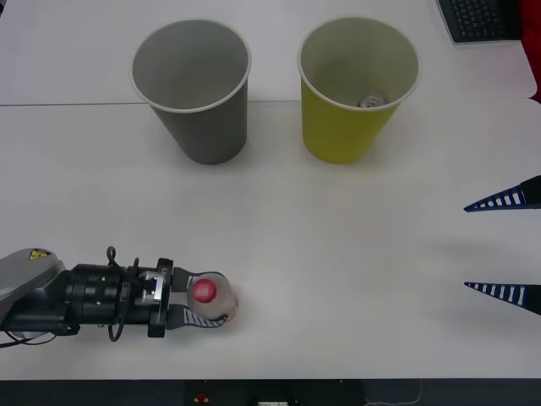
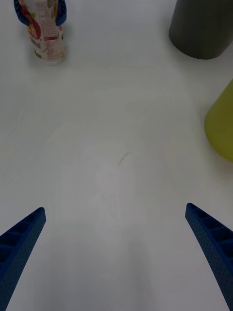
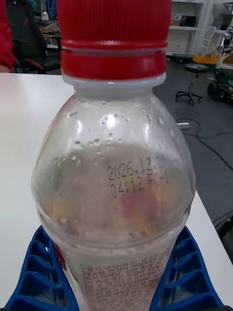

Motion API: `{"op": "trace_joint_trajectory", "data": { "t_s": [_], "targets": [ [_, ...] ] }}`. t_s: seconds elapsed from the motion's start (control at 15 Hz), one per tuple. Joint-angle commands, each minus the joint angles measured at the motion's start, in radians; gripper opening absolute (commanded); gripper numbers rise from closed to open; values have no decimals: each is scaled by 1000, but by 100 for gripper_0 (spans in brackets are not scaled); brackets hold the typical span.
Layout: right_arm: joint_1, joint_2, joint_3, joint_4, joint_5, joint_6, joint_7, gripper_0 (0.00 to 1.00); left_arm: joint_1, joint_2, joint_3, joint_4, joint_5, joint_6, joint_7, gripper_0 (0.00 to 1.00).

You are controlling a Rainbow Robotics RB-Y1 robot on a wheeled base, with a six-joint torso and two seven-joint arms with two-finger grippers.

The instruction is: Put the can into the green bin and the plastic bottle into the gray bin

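**Left tool gripping the bottle, can sitting in the green bin**

Left tool [image 1: 205, 306] is clamping the plastic bottle [image 1: 207, 293] near the front left of the white counter [image 1: 338, 279], its blue fingers [image 3: 36, 272] pressing the labelled body on both sides while the bottle is standing upright, red cap on top. Right tool [image 1: 505, 245] is hanging at the right edge, fingers spread wide, holding nothing. At the back, the gray bin [image 1: 193, 89] is standing left of the green bin [image 1: 355, 89], a gap between them. The can [image 1: 370, 102] is lying inside the green bin, its shiny top showing.
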State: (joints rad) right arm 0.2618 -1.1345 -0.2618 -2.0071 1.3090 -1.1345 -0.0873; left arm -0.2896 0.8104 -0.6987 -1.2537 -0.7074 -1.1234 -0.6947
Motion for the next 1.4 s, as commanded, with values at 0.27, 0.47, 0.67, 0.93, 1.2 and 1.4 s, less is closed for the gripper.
{"op": "trace_joint_trajectory", "data": {
  "t_s": [0.27, 0.47, 0.67, 0.93, 1.2, 1.4],
  "targets": [
    [0, 0, 0, 0, 0, 0, 0, 100, 1, 23, 13, -110, -7, 103, 221, 0],
    [0, 0, 0, 0, 0, 0, 0, 100, 1, 23, 16, -185, -55, 203, 379, 0],
    [0, 0, 0, 0, 0, 0, 0, 100, 1, 23, 19, -274, -107, 324, 521, 0],
    [0, 0, 0, 0, 0, 0, 0, 100, 1, 41, 71, -383, -193, 402, 732, 0],
    [0, 0, 0, 0, 0, 0, 0, 100, 1, 136, 113, -504, -211, 482, 936, 0],
    [0, 0, 0, 0, 0, 0, 0, 100, 24, 207, 128, -616, -216, 633, 1037, 0]
  ]
}}
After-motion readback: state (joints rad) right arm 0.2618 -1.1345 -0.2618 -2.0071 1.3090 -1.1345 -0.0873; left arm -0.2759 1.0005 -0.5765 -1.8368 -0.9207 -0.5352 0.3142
